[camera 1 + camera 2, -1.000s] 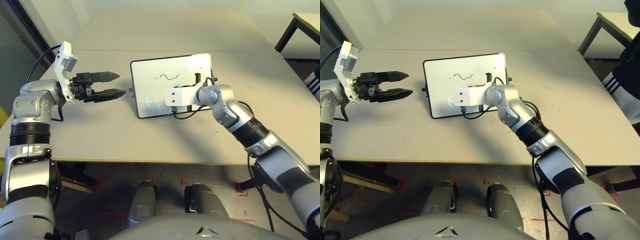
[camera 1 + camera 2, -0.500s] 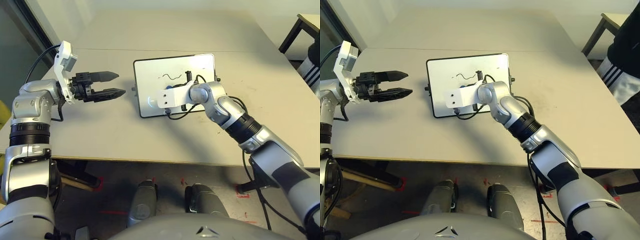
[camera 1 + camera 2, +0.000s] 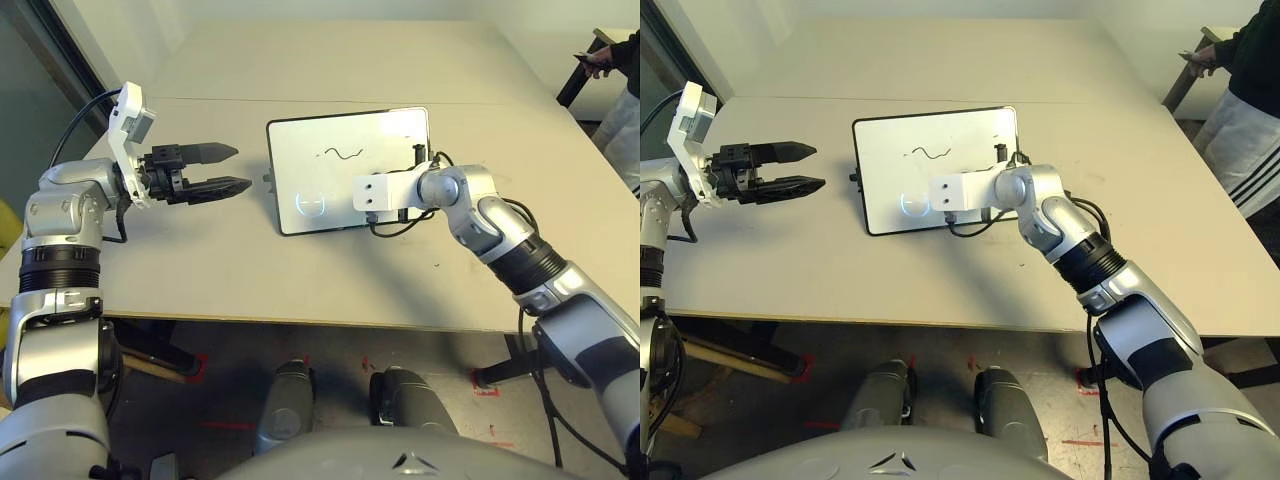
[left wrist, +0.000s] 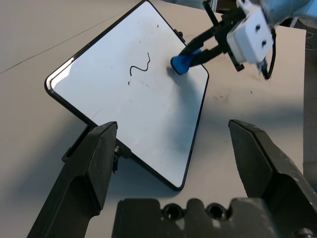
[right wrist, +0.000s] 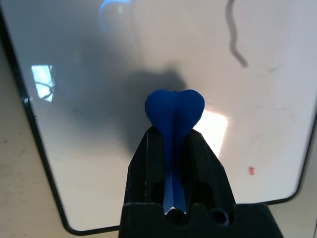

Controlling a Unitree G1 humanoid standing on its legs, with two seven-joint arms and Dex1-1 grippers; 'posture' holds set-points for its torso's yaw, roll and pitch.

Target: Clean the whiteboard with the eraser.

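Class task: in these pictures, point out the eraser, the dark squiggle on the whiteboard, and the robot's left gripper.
eraser (image 5: 174, 111), right wrist view, its rounded blue tip.
dark squiggle (image 4: 140, 64), left wrist view, middle of the line.
left gripper (image 3: 228, 168), left eye view, between its fingertips.

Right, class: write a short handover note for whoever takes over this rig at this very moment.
Right gripper: shut on the eraser, its blue tip over the whiteboard.
Left gripper: open, empty, hovering over the table to the left of the board.
Done: eraser picked up and brought to the board.
Left: the dark squiggle is unwiped, and small red specks remain. Wipe those.
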